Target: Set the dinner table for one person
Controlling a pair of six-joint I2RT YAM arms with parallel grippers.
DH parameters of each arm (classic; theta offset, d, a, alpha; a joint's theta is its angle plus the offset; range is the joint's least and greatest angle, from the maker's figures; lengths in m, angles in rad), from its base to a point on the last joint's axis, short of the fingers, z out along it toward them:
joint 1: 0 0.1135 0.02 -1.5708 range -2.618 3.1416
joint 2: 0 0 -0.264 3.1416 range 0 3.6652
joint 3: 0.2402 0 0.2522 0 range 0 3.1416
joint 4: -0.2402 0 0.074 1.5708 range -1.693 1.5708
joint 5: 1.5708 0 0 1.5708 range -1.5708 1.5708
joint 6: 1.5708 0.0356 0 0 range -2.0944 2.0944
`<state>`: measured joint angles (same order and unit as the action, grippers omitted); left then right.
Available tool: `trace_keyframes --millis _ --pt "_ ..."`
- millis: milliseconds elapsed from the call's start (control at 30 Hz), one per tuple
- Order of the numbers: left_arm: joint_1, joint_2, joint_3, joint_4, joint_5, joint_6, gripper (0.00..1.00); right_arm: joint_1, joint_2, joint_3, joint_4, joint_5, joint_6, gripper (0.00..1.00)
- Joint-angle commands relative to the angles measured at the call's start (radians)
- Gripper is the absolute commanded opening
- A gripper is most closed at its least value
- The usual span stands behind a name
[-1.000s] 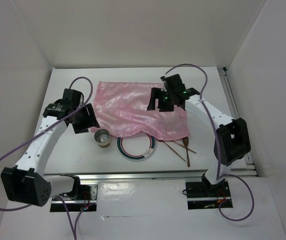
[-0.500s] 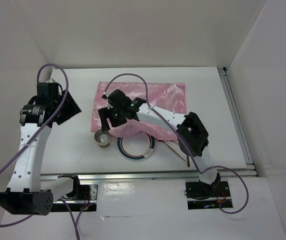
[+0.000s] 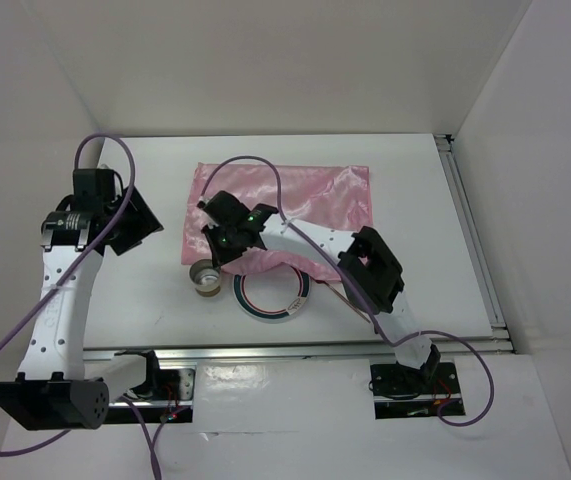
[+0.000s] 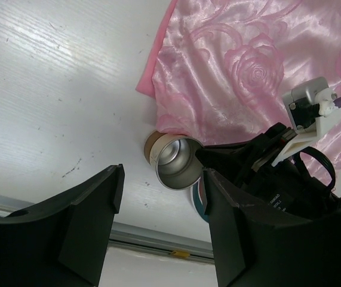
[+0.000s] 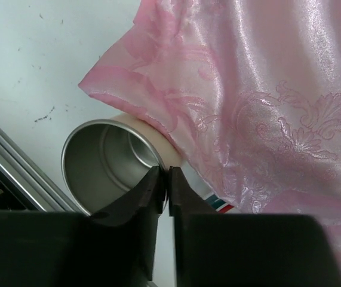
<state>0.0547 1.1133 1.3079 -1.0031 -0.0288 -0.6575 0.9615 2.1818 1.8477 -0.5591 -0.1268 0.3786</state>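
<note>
Surface: a white dinner table (image 3: 425, 200) edged with silver rails (image 3: 470, 235) fills the floor of the workspace, with both arm bases bolted along its near edge.
Room: plain white walls (image 3: 265, 70) close in the table on the left, far and right sides.
Placemat: a shiny pink cloth (image 3: 315, 190) with a woven rose pattern lies on the middle of the table, flat at its far edge and rumpled and folded along its near edge.
Cup: a tan cup (image 4: 175, 162) with a bright metal inside stands upright near the table's front, just beside the placemat's near left corner. In the right wrist view a fold of the cloth lies against its far rim.
Plate: a white plate (image 3: 270, 300) ringed in red and green sits just right of the cup, its far side tucked under the cloth's edge.
Left gripper: the left gripper (image 3: 133, 222) hangs above bare table, well to the left of the placemat. Its fingers stand wide apart and hold nothing, and its camera looks down on the cup.
Right gripper: the right gripper (image 5: 165, 173) reaches across to the placemat's near left corner, its fingers pressed together. The tips sit at the cup's rim beside the cloth's edge, and whether they pinch any cloth cannot be told.
</note>
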Motion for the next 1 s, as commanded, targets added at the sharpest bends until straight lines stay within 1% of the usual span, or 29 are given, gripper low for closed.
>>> trace_keyframes --millis 0,67,200,267,333,400,467,500,533,600,633,700,733,767,800,900,967 --pt "0.013 -0.012 0.014 0.015 0.013 0.024 0.71 0.003 0.004 0.057 -0.019 0.000 -0.003 0.11" --pt "0.023 -0.012 0.027 0.015 0.013 0.024 0.71 0.003 0.004 0.077 -0.031 -0.013 -0.024 0.01" --pt "0.033 0.012 0.083 0.040 0.061 0.033 0.71 -0.010 -0.046 0.159 -0.084 -0.039 -0.046 0.00" --pt "0.033 0.036 0.108 0.049 0.081 0.033 0.71 -0.032 -0.079 0.159 -0.084 -0.071 -0.046 0.00" --pt "0.033 0.077 0.128 0.070 0.113 0.042 0.67 -0.079 -0.140 0.159 -0.093 -0.082 -0.046 0.00" --pt "0.033 0.106 0.137 0.080 0.135 0.042 0.61 -0.121 -0.203 0.140 -0.104 -0.082 -0.046 0.00" --pt "0.033 0.128 0.123 0.104 0.184 0.042 0.55 -0.196 -0.238 0.128 -0.123 -0.016 -0.046 0.00" --pt "0.033 0.141 0.105 0.104 0.199 0.042 0.55 -0.258 -0.266 0.113 -0.142 0.010 -0.046 0.00" --pt "0.033 0.141 0.096 0.132 0.222 0.042 0.55 -0.295 -0.278 0.095 -0.142 0.033 -0.046 0.00" --pt "-0.001 0.161 0.087 0.144 0.233 0.051 0.55 -0.378 -0.296 0.071 -0.142 0.050 -0.046 0.00" --pt "-0.013 0.161 0.074 0.144 0.233 0.052 0.55 -0.458 -0.297 0.062 -0.142 0.071 -0.046 0.00" --pt "-0.054 0.184 0.074 0.144 0.233 0.071 0.56 -0.532 -0.287 0.050 -0.142 0.082 -0.046 0.00" --pt "-0.070 0.184 0.065 0.144 0.224 0.071 0.57 -0.593 -0.275 0.062 -0.142 0.082 -0.046 0.00" --pt "-0.084 0.184 0.053 0.144 0.224 0.082 0.57 -0.621 -0.260 0.080 -0.142 0.099 -0.046 0.00" --pt "-0.113 0.197 0.044 0.144 0.224 0.082 0.59 -0.671 -0.216 0.120 -0.142 0.113 -0.046 0.00" --pt "-0.170 0.206 0.001 0.144 0.224 0.082 0.59 -0.733 -0.136 0.200 -0.162 0.122 -0.046 0.00" --pt "-0.200 0.206 -0.045 0.144 0.224 0.082 0.60 -0.774 -0.056 0.283 -0.176 0.133 -0.046 0.00"
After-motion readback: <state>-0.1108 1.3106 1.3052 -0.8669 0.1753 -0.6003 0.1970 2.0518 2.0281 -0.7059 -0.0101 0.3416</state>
